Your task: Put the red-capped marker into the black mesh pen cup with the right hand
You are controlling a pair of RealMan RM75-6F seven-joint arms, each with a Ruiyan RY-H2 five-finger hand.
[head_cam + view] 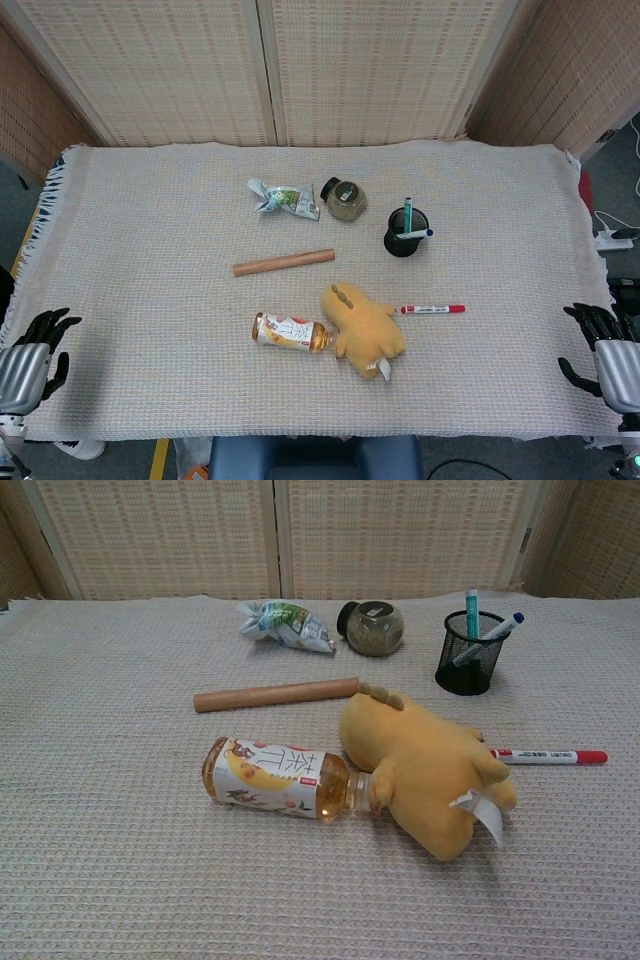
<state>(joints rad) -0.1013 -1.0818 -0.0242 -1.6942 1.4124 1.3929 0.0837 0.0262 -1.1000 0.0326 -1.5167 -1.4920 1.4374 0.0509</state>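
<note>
The red-capped marker point(433, 309) point(548, 755) lies flat on the woven cloth, just right of the yellow plush toy point(364, 328). The black mesh pen cup point(405, 232) point(466, 653) stands upright behind it, with two pens in it. My right hand point(605, 352) hangs at the table's right front edge, fingers apart, holding nothing, well right of the marker. At the left front edge my left hand point(30, 357) is also empty with fingers spread. Neither hand shows in the chest view.
A tea bottle point(290, 332) lies on its side against the plush toy point(425, 774). A wooden rod point(284, 262) lies mid-table. Behind it are a crumpled snack bag point(283, 198) and a round glass jar point(343, 199). Woven screens stand behind the table.
</note>
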